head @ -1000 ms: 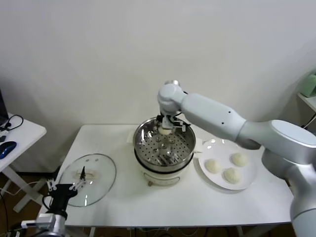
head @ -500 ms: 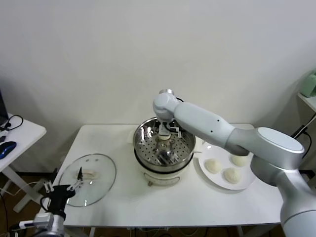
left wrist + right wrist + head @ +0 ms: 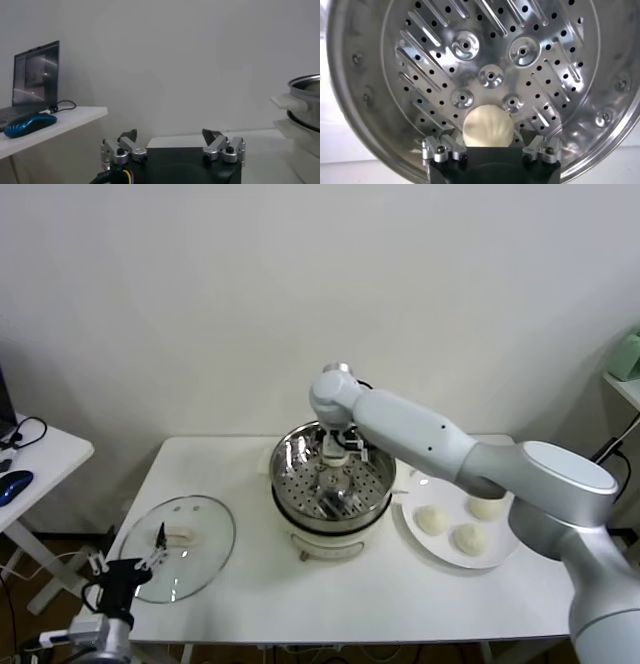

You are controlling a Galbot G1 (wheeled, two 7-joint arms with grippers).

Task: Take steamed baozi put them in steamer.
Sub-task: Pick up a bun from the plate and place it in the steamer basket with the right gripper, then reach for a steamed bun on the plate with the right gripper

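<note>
Right gripper point(image 3: 490, 150), jaws newly apart, has released one cream-white round bun point(image 3: 487, 127) onto the shiny perforated steel steamer point(image 3: 365, 75) tray; three remain.

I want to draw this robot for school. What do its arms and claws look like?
The right arm is thick and smooth, pale grey-white, with rounded tube parts, a ball-shaped joint and a few tiny dark dots. The right gripper and the left gripper match: a black block carrying two silver metal fingers with dark screws and black tips. Yellow and red wires run beside the left one.
</note>
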